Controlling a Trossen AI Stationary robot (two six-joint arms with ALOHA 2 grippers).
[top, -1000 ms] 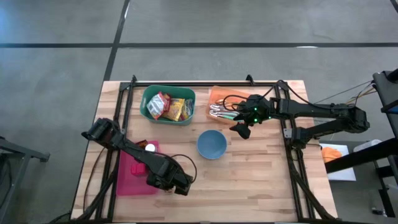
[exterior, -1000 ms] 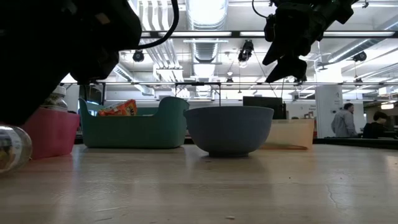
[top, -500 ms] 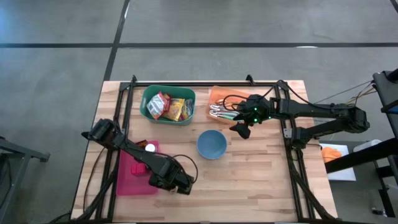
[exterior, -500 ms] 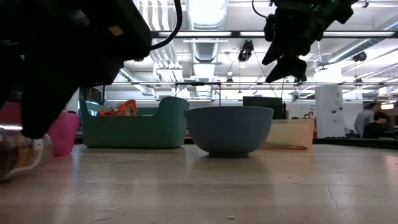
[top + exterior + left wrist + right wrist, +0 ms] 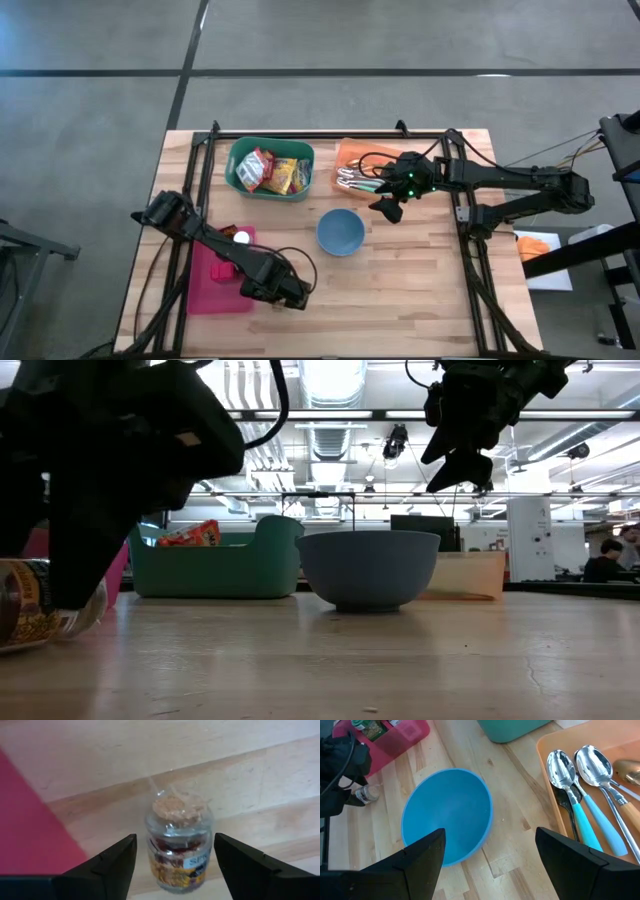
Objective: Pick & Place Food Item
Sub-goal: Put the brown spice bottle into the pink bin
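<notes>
We see the left gripper low at the near part of the wooden table, its two dark fingers spread apart on either side of a small clear glass jar with a cork stopper and a printed label. The jar lies between the fingers, its cork end pointing away from the wrist, but the fingers stand clear of the glass on both sides and do not clamp it. In the low view the jar rests on its side on the tabletop under the dark mass of that arm. Just beside the gripper, toward the table's left edge, sits a pink rectangular plastic bin holding another small item. Farther back stands a teal plastic bin filled with colourful snack packets. Near the table's middle is a round blue bowl, well apart from the jar. The right gripper hovers above the table beside the bowl, its fingers held apart and holding nothing, next to an orange tray of spoons with teal handles.
</notes>
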